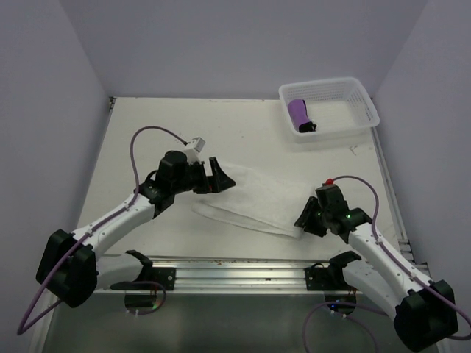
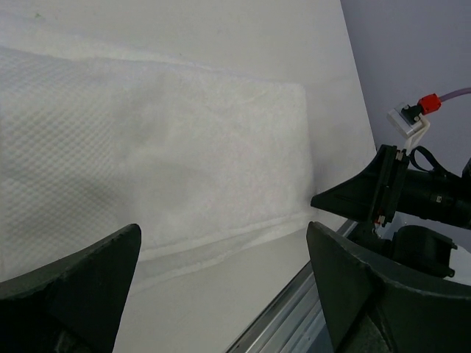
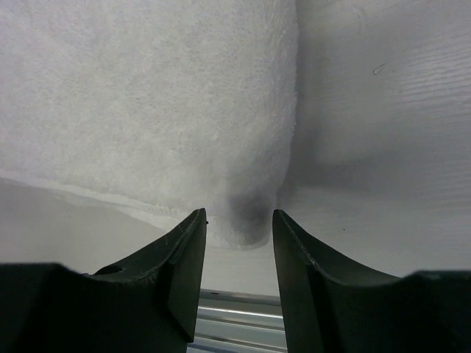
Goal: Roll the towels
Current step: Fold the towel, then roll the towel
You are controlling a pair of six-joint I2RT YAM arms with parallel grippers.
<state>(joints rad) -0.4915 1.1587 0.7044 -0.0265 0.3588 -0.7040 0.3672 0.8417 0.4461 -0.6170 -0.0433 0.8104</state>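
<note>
Cloth first: the white towel (image 1: pixel 250 200) lies folded flat at table centre, and the purple towel (image 1: pixel 298 112) sits rolled in the basket (image 1: pixel 362 94) at 1 o'clock. The left gripper (image 1: pixel 218 178), at the white towel's 10 o'clock end, gapes empty. The right gripper (image 1: pixel 305 219), at its 4 o'clock corner, stands parted and holds nothing. Pinch both layers (evenly), then roll straight.

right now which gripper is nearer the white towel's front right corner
Right. The right gripper sits at that corner of the white towel, jaws apart just short of it; the left gripper is at the towel's opposite, far-left end.
</note>
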